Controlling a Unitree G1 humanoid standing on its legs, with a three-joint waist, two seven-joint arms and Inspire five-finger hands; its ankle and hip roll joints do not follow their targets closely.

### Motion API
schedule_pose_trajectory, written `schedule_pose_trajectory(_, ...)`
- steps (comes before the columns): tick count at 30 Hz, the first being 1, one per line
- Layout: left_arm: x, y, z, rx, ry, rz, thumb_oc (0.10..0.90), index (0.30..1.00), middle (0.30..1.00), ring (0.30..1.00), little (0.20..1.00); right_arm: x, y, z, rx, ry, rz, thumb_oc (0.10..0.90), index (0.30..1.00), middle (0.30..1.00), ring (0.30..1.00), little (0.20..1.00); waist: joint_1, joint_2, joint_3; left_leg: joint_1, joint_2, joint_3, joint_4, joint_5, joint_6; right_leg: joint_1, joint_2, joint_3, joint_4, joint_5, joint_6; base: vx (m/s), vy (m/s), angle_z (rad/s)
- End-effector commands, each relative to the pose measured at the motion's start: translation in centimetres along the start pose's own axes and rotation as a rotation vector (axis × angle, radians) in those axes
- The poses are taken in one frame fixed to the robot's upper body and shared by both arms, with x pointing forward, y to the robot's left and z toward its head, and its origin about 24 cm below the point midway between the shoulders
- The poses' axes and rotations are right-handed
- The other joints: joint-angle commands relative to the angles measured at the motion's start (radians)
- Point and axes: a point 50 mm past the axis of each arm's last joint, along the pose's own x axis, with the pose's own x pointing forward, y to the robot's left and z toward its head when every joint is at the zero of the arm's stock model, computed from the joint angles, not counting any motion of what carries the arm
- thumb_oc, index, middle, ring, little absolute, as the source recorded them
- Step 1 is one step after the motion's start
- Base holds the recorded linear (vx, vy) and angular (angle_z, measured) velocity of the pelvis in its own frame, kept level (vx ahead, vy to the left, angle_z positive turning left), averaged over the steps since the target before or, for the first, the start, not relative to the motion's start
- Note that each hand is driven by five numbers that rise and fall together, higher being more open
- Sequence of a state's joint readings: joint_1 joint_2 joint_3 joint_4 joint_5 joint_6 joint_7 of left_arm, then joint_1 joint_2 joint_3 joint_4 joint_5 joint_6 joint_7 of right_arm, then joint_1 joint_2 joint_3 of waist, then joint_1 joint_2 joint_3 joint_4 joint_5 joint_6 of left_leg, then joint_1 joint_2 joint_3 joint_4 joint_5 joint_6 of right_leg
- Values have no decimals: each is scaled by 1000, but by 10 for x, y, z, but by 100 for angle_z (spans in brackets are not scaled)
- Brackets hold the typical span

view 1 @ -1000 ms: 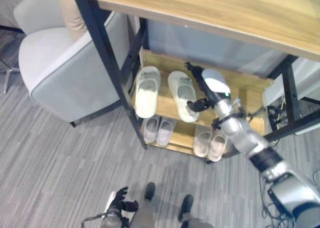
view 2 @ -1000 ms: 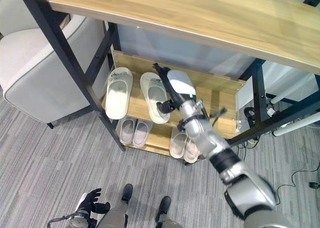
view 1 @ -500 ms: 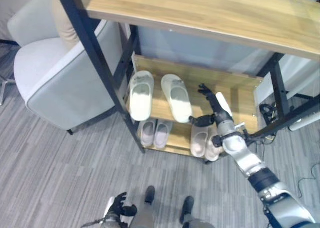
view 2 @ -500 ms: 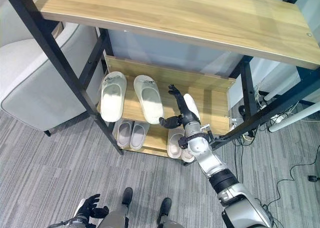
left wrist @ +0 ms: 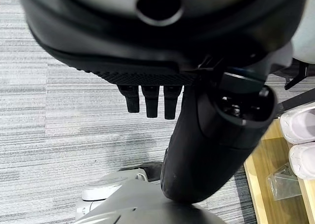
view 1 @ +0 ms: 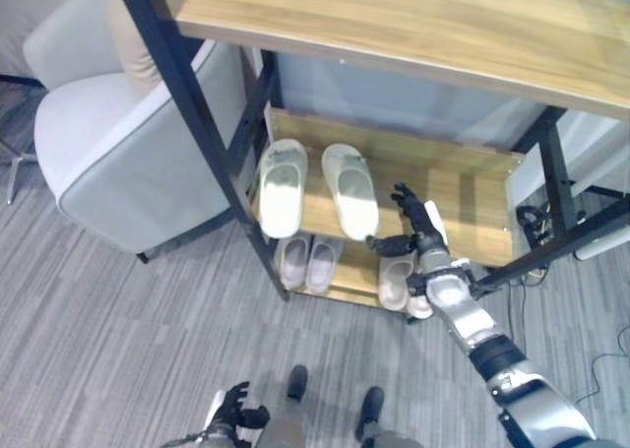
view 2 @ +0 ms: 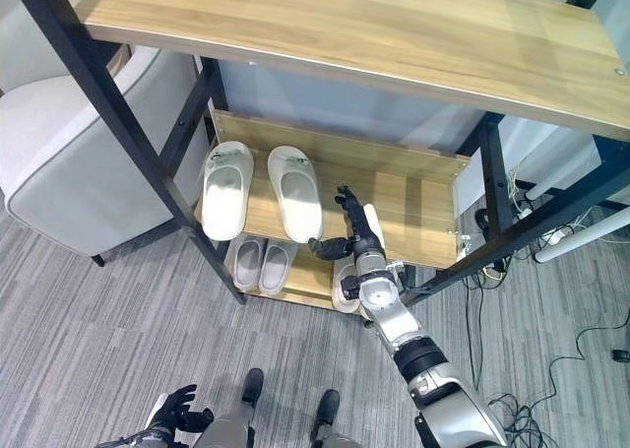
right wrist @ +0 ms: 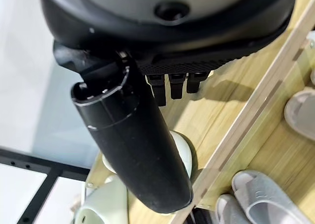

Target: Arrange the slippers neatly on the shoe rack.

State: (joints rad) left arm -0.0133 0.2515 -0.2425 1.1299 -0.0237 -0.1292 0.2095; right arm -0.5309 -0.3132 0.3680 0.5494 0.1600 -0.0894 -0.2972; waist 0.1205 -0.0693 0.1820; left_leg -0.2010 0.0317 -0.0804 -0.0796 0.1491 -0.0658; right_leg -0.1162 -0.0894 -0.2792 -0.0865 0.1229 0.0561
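While the left hand (view 1: pixel 234 413) hangs low over the grey carpet (view 1: pixel 118 320) at the near edge of the head views, its fingers (left wrist: pixel 150 100) point down, loosely extended, and grip nothing. Farther out, the right hand (view 2: pixel 356 229) reaches toward the front edge of the shoe rack (view 2: pixel 433 197), at the height of the middle shelf. Its fingers (right wrist: pixel 178 85) are spread and straight, the thumb (right wrist: pixel 130 140) stands apart from them, and nothing is held between them; the hand is open. Its thumb tip comes near the heel of the right one of the two cream slippers (view 2: pixel 294 191) but whether it touches cannot be told.

Those two cream slippers lie side by side on the left part of the middle shelf, toes toward the back, the left slipper (view 2: pixel 224 189) just beside its mate and slightly angled away from it. On the lower shelf, a pair of pale grey slippers (view 2: pixel 261 264) sits under them, close together, and a second pale pair (view 1: pixel 397 276) sits to the right, partly hidden behind the right hand and wrist.

Above, a broad wooden top shelf (view 2: pixel 374 30) spans the black metal frame (view 2: pixel 128 123). A grey armchair (view 1: pixel 108 153) stands just beside the rack on the left.
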Motion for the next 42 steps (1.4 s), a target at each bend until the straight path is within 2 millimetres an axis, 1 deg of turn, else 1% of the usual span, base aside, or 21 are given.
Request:
schedule_pose_trajectory(1, -2, -13, -5, 83, 12, -35, 800, 900, 900, 900, 900, 17, 0, 48, 104, -188, -31, 800, 900, 900, 900, 900, 19, -16, -22, 34, -11, 60, -8, -102, 2, 6, -39, 12, 26, -81, 68, 0, 0, 0)
schedule_pose_trajectory(6, -2, -14, -2, 83, 3, -30, 800, 900, 900, 900, 900, 17, 9, 51, 127, -189, -10, 800, 900, 900, 900, 900, 22, -11, -19, 34, -13, 59, -8, -101, 4, 4, -43, 12, 30, -80, 69, 0, 0, 0)
schedule_pose_trajectory(10, -1, -15, 1, 86, -2, -30, 800, 900, 900, 900, 900, 18, 16, 58, 143, -207, 6, 800, 900, 900, 900, 900, 26, -10, -17, 33, -16, 61, -8, -100, 4, 2, -46, 10, 31, -80, 70, 0, 0, 0)
schedule_pose_trajectory(18, 0, -16, 3, 88, -1, -20, 800, 900, 900, 900, 900, 20, 33, 73, 167, -238, 56, 800, 900, 900, 900, 900, 33, -16, -13, 32, -18, 61, -8, -102, 7, 2, -49, 10, 36, -80, 71, 0, 0, 0)
schedule_pose_trajectory(24, 0, -16, 5, 87, -4, -19, 800, 900, 900, 900, 900, 21, 42, 81, 170, -256, 88, 800, 900, 900, 900, 900, 39, -20, -11, 35, -20, 60, -8, -102, 7, 3, -49, 10, 38, -80, 70, 0, 0, 0)
schedule_pose_trajectory(28, 1, -16, 6, 83, -1, -13, 800, 900, 900, 900, 900, 23, 42, 85, 170, -260, 82, 800, 900, 900, 900, 900, 43, -21, -9, 33, -21, 59, -8, -101, 7, 4, -50, 7, 39, -80, 70, 0, 0, 0)
schedule_pose_trajectory(36, 0, -15, 2, 78, 18, -6, 800, 900, 900, 900, 900, 24, 37, 81, 153, -250, 62, 800, 900, 900, 900, 900, 40, -24, -11, 35, -22, 61, -8, -102, 7, 6, -51, 7, 39, -79, 70, -1, 1, 0)
schedule_pose_trajectory(39, 0, -15, 0, 75, 24, -6, 800, 900, 900, 900, 900, 22, 33, 78, 133, -256, 58, 800, 900, 900, 900, 900, 34, -24, -13, 39, -22, 65, -8, -105, 7, 7, -51, 10, 38, -78, 70, 0, 0, 0)
schedule_pose_trajectory(42, -1, -16, -1, 70, 30, -7, 800, 900, 900, 900, 900, 17, 25, 73, 97, -265, 46, 800, 900, 900, 900, 900, 24, -24, -18, 44, -20, 69, -8, -108, 7, 10, -52, 10, 38, -79, 71, 0, 0, 0)
